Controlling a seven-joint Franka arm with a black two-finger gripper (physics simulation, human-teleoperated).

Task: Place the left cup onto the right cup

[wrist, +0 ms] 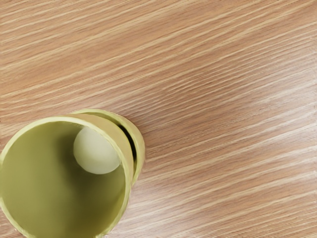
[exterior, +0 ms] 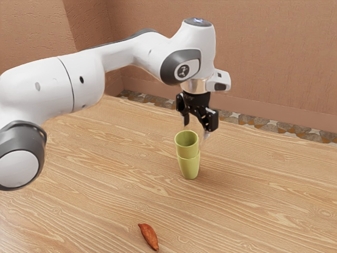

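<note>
Two olive-green cups stand stacked near the table's middle. The upper cup (exterior: pixel 187 142) sits nested, slightly tilted, in the lower cup (exterior: pixel 190 166). My black gripper (exterior: pixel 196 125) hovers just above and a little behind the stack, open, its fingers apart and touching neither cup. From the wrist, I look down into the upper cup (wrist: pixel 49 198), with the lower cup's rim (wrist: pixel 137 145) peeking out beside it; both lie off to one side of my hand.
A small orange-red root-shaped object (exterior: pixel 149 235) lies near the wooden table's (exterior: pixel 79 174) front edge. A stone strip (exterior: pixel 274 125) runs along the wall behind the table.
</note>
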